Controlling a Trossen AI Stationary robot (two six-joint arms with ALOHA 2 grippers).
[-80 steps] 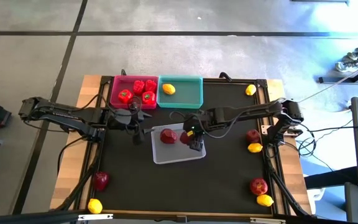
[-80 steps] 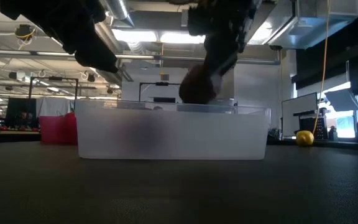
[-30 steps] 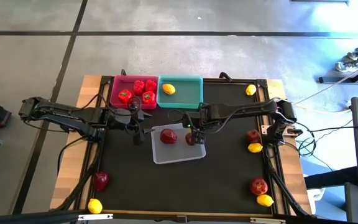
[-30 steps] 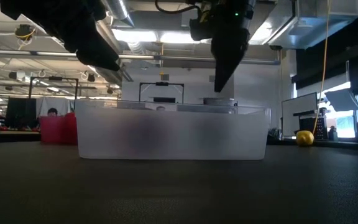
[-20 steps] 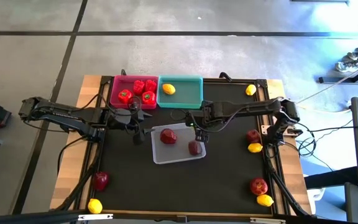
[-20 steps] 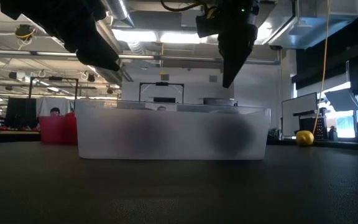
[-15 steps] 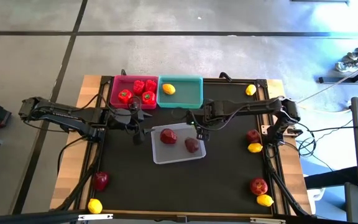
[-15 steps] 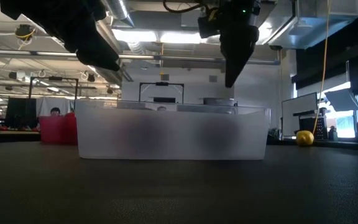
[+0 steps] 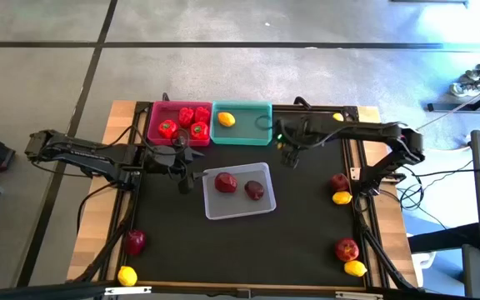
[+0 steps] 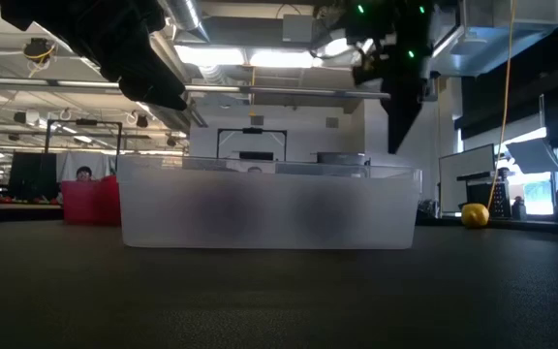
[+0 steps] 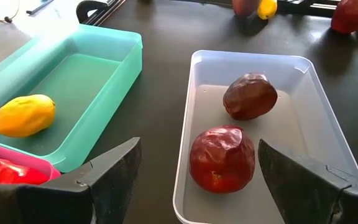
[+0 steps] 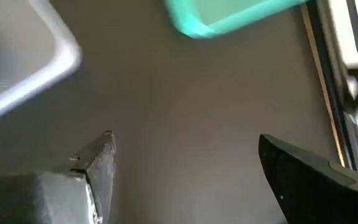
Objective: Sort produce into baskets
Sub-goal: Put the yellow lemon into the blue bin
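The clear tray (image 9: 213, 207) lies mid-table with two dark red apples (image 9: 226, 182) (image 9: 255, 190) resting on its floor; both also show in the left wrist view (image 11: 221, 158) (image 11: 250, 96). At the far edge, the pink tray (image 9: 152, 125) holds red peppers (image 9: 188, 122) and the teal tray (image 9: 252, 129) holds one lemon (image 9: 226, 119). My left gripper (image 9: 187, 177) (image 11: 199, 149) hovers open just left of the clear tray, empty. My right gripper (image 9: 289, 157) (image 12: 185, 146) hangs open and empty above bare mat, between the teal tray's near right corner and the clear tray.
Loose produce lies along the mat's edges: a lemon (image 9: 336, 120) far right, an apple (image 9: 339, 182) and lemon (image 9: 341, 197) mid right, an apple (image 9: 347, 248) and lemon (image 9: 355, 268) near right, an apple (image 9: 135, 242) and lemon (image 9: 127, 276) near left.
My right gripper has let go of its apple and swung off the clear tray toward the table's far right, and now stands over bare mat by the teal tray. The apple it was holding lies released in the clear tray.
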